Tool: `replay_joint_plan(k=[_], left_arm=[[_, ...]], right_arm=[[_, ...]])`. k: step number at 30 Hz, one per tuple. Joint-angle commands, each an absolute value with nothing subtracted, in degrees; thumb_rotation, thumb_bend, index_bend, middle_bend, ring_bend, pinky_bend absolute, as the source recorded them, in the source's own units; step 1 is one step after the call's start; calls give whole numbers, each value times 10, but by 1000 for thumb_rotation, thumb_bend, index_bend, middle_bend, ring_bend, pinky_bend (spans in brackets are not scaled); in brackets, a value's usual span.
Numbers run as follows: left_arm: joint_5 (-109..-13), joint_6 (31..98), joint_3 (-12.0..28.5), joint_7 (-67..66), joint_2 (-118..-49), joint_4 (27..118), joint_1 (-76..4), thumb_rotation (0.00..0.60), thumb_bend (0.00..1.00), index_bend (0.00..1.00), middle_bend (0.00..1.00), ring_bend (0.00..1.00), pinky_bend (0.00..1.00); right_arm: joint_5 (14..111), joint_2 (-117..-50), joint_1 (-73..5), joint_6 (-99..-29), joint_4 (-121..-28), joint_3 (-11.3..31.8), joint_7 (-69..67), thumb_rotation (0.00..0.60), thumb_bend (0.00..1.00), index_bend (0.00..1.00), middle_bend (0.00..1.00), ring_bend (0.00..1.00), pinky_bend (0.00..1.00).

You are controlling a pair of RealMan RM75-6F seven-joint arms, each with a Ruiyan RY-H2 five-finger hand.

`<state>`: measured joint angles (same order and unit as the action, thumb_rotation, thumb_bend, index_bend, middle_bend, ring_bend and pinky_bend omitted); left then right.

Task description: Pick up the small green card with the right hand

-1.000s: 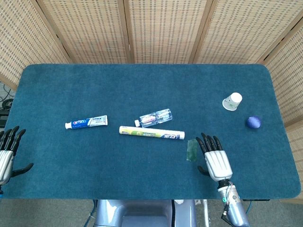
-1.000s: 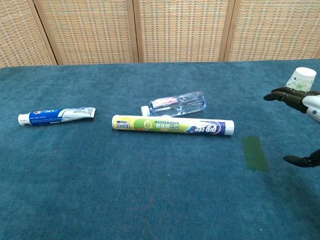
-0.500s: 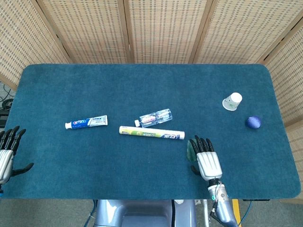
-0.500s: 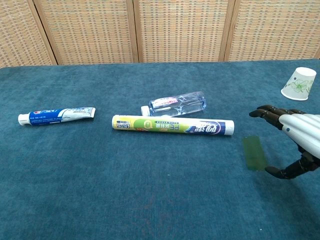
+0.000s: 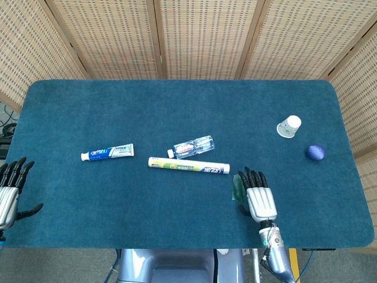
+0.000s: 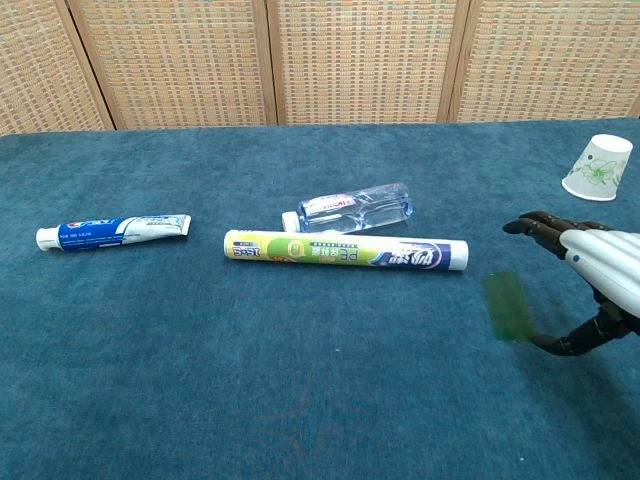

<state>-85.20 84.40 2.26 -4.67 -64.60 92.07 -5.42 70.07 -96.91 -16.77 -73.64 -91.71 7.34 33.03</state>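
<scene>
The small green card (image 6: 508,306) lies flat on the blue cloth right of centre; in the head view the card (image 5: 237,187) is partly covered by my right hand (image 5: 257,197). From the chest view the right hand (image 6: 592,278) hovers just right of the card, fingers (image 6: 540,225) spread above it. Its thumb tip sits at the card's lower right corner, and contact cannot be told. Nothing is held. My left hand (image 5: 9,190) hovers with fingers apart at the table's left front edge, holding nothing.
A yellow-green tube (image 6: 345,251) and a clear small bottle (image 6: 355,207) lie left of the card. A blue-white toothpaste tube (image 6: 112,229) lies further left. A paper cup (image 6: 598,167) and a blue ball (image 5: 315,152) sit at the right. The front edge is close behind the right hand.
The right hand has moved left, from just right of the card to partly over its right edge. The card now looks slightly blurred. The left hand stays put.
</scene>
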Motion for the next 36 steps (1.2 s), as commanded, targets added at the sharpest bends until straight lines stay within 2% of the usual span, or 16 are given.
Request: replay_joint_plan(k=[1, 36], left_arm=[[-852, 844, 22, -48, -647, 921, -54, 600, 57, 0, 0, 0, 0], [-850, 833, 19, -51, -651, 917, -59, 600, 61, 0, 0, 0, 0]], right_arm=[[698, -975, -170, -736, -909, 75, 323, 600, 260, 29, 0, 0, 0], [654, -1026, -196, -706, -830, 90, 289, 600, 260, 29, 0, 0, 0]])
